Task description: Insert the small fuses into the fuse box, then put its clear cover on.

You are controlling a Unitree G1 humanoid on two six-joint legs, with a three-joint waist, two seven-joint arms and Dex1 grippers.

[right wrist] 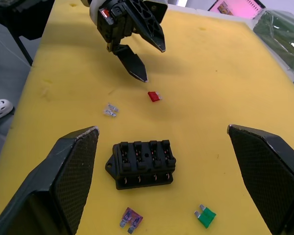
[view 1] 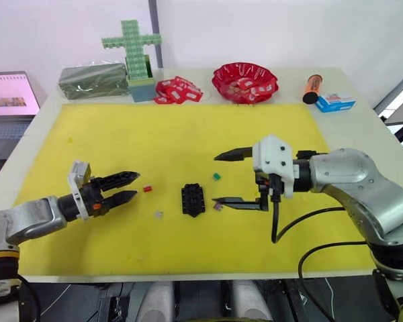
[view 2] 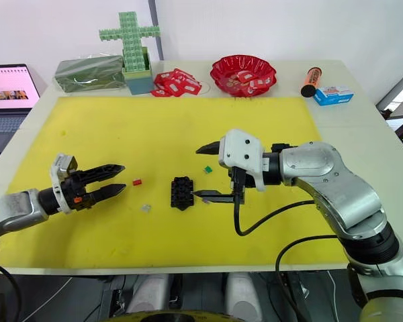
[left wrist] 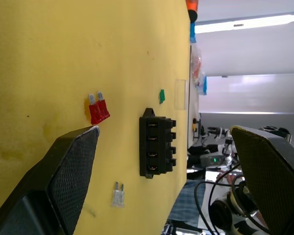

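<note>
The black fuse box (view 1: 193,199) lies on the yellow mat (view 1: 121,134) with its slots empty. Around it lie the small fuses: a red one (view 1: 147,188) and a pale grey one (view 1: 158,215) on its left, a green one (view 1: 216,176) and a purple one (view 1: 218,206) on its right. My left gripper (view 1: 131,186) is open, its tips just left of the red fuse. My right gripper (view 1: 217,179) is wide open over the green and purple fuses, right of the box. The clear cover (left wrist: 180,94) lies flat beyond the green fuse (left wrist: 161,96).
At the table's back stand a green brick cross (view 1: 131,47), a dark wrapped packet (view 1: 93,80), loose red-and-white packets (view 1: 178,90), a red bowl (view 1: 245,82) holding more of them, an orange tube (view 1: 311,87) and a blue box (view 1: 336,102). A laptop (view 1: 10,94) is at far left.
</note>
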